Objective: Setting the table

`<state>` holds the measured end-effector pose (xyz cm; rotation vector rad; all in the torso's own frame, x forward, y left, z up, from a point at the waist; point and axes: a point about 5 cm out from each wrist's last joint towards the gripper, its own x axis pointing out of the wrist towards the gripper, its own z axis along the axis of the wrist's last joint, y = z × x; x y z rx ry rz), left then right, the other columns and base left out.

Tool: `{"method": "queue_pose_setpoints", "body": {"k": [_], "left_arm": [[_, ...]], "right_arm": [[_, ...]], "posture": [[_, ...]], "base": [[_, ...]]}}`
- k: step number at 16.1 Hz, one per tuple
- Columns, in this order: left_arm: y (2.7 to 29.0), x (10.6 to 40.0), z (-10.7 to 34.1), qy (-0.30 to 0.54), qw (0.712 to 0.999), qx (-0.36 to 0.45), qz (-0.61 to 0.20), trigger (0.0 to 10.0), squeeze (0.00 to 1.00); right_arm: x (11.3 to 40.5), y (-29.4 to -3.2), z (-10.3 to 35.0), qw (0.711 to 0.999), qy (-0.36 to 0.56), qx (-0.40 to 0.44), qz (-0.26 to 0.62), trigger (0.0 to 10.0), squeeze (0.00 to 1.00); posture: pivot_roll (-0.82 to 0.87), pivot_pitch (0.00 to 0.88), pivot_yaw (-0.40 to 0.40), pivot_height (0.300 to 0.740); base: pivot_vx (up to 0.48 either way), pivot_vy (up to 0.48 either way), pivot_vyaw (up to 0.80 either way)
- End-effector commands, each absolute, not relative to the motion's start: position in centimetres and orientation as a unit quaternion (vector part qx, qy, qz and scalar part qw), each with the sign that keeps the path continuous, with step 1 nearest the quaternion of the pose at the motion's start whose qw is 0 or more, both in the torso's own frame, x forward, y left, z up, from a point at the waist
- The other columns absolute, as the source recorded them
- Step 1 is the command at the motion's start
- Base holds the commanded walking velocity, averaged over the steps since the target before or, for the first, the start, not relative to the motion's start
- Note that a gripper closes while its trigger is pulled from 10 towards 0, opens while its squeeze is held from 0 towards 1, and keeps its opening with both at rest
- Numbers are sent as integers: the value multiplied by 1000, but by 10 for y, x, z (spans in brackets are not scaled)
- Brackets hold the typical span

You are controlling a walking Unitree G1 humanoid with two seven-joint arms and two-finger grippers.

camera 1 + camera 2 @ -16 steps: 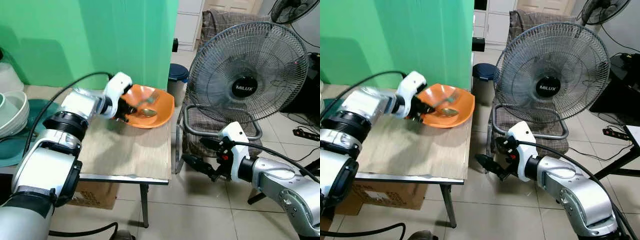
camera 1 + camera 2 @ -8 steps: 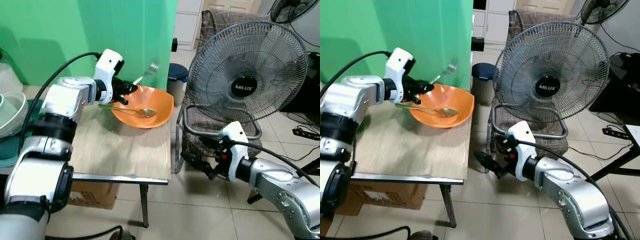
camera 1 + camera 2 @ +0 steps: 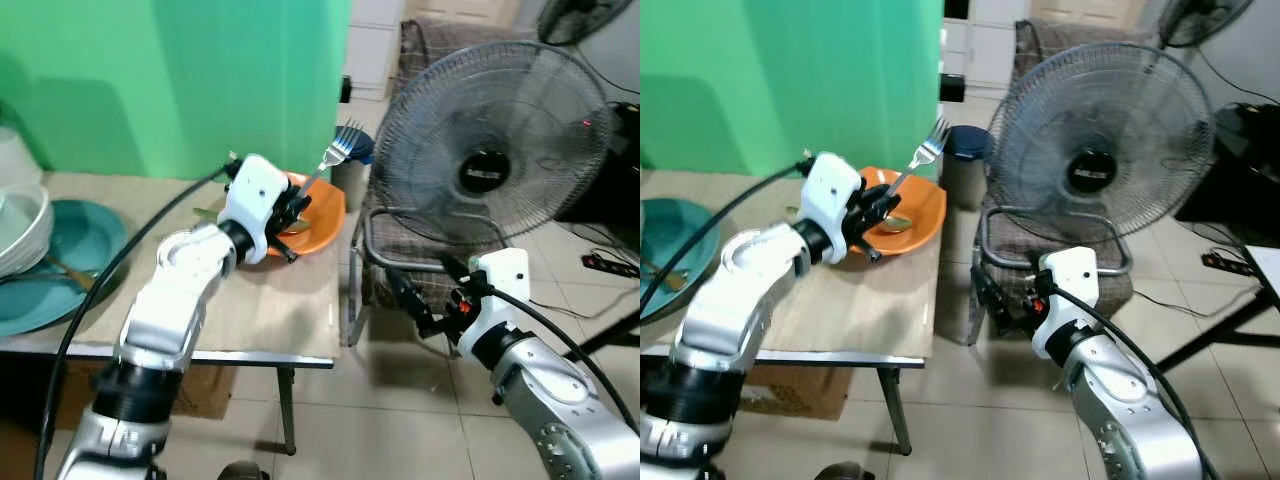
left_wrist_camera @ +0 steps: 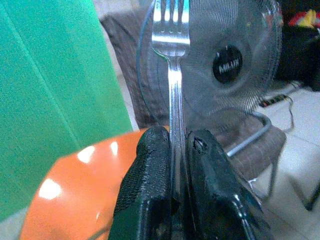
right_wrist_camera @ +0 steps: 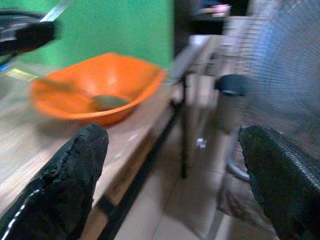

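**Q:** What lay nearest the robot, and what were its arms doing?

**A:** Nearest on the right, the right gripper (image 3: 412,300) hung low beside the table's right edge, above the tiled floor (image 3: 400,440). Its two black fingers (image 5: 65,185) were spread wide apart with nothing between them. On the left, the silver left arm reached forward over the wooden table (image 3: 270,310).

**Q:** Where was the fork?

**A:** The left gripper (image 4: 172,175) had its fingers pinched tight on the handle of a metal fork (image 3: 330,162). The fork was lifted clear of the table, tilted with its tines pointing up and to the right, above the near rim of an orange bowl (image 3: 322,212).

**Q:** What was in the bowl and around it?

**A:** The bowl sat at the far right corner of the table. A spoon (image 3: 895,223) lay inside it. At the table's left edge sat a teal plate (image 3: 85,240) with a stack of pale bowls (image 3: 22,225) just left of it.

**Q:** And farther back?

**A:** A green wall (image 3: 150,80) rose behind the table. To the right stood a large floor fan (image 3: 490,165) with a wire cage, in front of a chair draped in checked cloth (image 3: 440,45).
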<state>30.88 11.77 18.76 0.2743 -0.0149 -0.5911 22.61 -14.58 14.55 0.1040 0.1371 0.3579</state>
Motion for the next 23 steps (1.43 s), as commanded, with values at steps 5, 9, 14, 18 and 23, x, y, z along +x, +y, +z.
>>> {"method": "queue_pose_setpoints", "body": {"k": [5,9,14,18,23], "left_arm": [[100,292,199,-85,963,35,-254,10000,0],[110,284,183,-35,957,74,-277,10000,0],[139,273,164,11,983,92,-159,10000,0],[139,269,166,4,986,91,-142,10000,0],[136,272,169,-5,989,78,-127,10000,0]], "right_arm": [[224,-160,157,993,30,56,103,10000,0],[223,-155,154,988,42,92,112,10000,0],[207,-169,143,992,56,103,51,10000,0],[206,-172,141,994,56,88,37,10000,0],[213,-173,145,993,56,90,51,10000,0]], "posture": [[13,0,-29,740],[23,0,-46,740],[-1,0,-4,740],[-4,0,-8,740],[-1,0,-24,740]], "base": [[0,0,-783],[0,0,-800],[0,0,-800],[0,0,-788],[0,0,-788]]}}
